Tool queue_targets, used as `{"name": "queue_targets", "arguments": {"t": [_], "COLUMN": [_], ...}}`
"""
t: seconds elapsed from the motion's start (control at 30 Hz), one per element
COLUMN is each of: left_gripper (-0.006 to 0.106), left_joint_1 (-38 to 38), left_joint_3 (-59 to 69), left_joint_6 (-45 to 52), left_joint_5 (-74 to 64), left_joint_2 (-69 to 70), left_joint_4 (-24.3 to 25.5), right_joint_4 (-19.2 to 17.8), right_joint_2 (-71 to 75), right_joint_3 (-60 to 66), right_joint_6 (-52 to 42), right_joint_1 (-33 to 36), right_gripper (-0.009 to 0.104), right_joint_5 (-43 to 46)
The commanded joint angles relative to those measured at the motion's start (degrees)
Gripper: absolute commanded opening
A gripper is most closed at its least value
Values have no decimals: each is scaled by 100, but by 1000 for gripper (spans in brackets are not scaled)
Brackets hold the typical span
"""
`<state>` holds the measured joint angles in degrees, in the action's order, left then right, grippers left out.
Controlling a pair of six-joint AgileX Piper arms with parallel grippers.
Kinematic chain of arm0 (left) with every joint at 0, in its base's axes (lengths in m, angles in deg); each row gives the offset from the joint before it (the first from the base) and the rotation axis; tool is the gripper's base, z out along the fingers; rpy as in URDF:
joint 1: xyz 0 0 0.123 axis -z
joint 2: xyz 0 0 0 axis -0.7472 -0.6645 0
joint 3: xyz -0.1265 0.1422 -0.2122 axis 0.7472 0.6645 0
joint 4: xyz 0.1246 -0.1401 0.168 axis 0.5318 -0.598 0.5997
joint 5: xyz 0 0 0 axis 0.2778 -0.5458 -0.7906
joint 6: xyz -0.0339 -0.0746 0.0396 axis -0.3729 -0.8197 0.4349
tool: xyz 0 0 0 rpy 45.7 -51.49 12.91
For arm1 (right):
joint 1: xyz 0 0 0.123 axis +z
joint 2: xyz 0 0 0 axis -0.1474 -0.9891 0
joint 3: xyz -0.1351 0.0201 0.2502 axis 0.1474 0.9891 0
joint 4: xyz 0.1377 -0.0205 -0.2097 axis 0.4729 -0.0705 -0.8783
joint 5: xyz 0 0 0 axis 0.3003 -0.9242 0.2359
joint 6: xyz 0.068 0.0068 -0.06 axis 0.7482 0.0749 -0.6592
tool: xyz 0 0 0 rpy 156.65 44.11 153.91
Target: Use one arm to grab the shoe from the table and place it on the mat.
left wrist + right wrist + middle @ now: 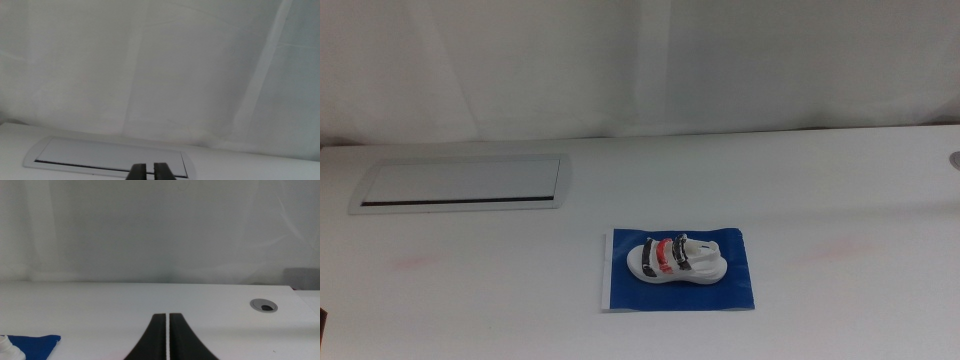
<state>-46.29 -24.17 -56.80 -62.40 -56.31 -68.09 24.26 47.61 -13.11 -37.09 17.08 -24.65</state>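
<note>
The white sandal [676,258] with a red strap between two dark ones lies on its sole on the dark blue mat [740,290], near the mat's middle, on the white table [500,290]. Neither arm shows in the middle view. My left gripper [148,171] is shut and empty, facing the grey recessed panel [107,156]. My right gripper [167,335] is shut and empty, well above the table. A corner of the mat [37,344] and a bit of the sandal [9,350] show in the right wrist view.
The grey recessed panel [460,184] lies at the table's back left. A round grey cable hole [263,305] sits in the table toward the right edge [954,158]. A white curtain hangs behind the table.
</note>
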Motion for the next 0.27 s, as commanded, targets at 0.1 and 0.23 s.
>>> {"name": "queue_targets", "arguments": {"t": [0.1, 0.23], "left_gripper": [-3, -3], "left_joint_1": [-16, -16], "left_joint_3": [216, 216], "left_joint_6": [-4, -4], "left_joint_5": [26, 26], "left_joint_2": [231, 231], "left_joint_4": [4, 4], "right_joint_4": [34, 34], "right_joint_2": [27, 27], "right_joint_3": [213, 213], "right_joint_6": [-33, -33], "right_joint_1": [-18, -18], "right_gripper": [-3, -3], "right_joint_5": [54, 29]}}
